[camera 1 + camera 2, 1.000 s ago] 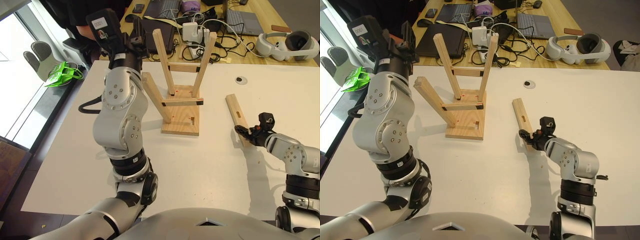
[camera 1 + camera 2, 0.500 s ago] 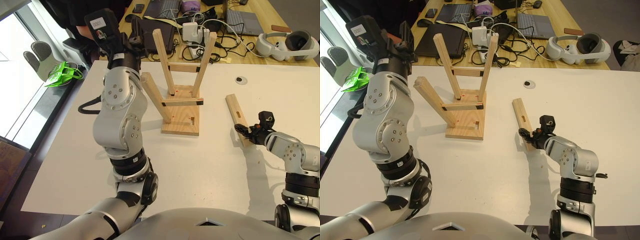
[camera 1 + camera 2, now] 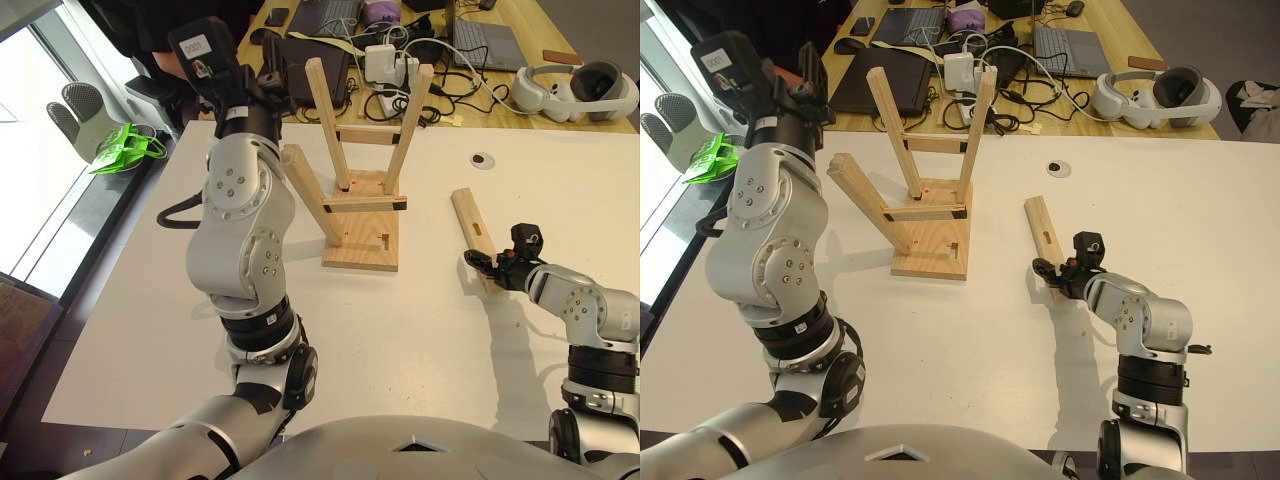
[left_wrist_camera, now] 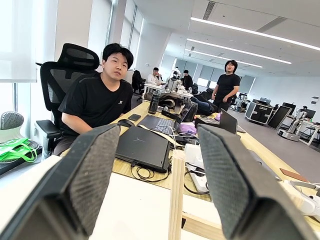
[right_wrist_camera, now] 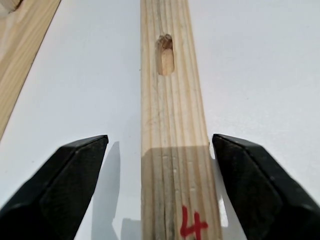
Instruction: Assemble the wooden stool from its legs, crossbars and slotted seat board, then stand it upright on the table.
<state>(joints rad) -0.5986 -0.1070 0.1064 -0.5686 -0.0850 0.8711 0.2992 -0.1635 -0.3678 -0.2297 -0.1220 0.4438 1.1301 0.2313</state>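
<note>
The partly built stool [image 3: 362, 190] rests upside down on its slotted seat board [image 3: 366, 252] in the middle of the white table, with three legs and two crossbars fitted. A loose wooden leg [image 3: 470, 225] lies flat to its right, showing a slot and a red mark [image 5: 170, 100]. My right gripper [image 3: 479, 262] is open and low over the near end of this leg, one finger on each side, not gripping it. My left gripper [image 4: 159, 132] is open and held high at the table's back left beside the stool's tall leg [image 3: 324, 110], with nothing between its fingers.
Behind the table a wooden desk holds laptops [image 3: 325, 60], a power adapter with cables [image 3: 385, 62] and headphones [image 3: 575, 90]. A round grommet [image 3: 483, 159] sits in the table at the back right. A green bag [image 3: 125, 148] lies on a chair beyond the left edge.
My right gripper has edged slightly toward the stool along the loose leg's near end. The left arm and the stool have stayed put.
</note>
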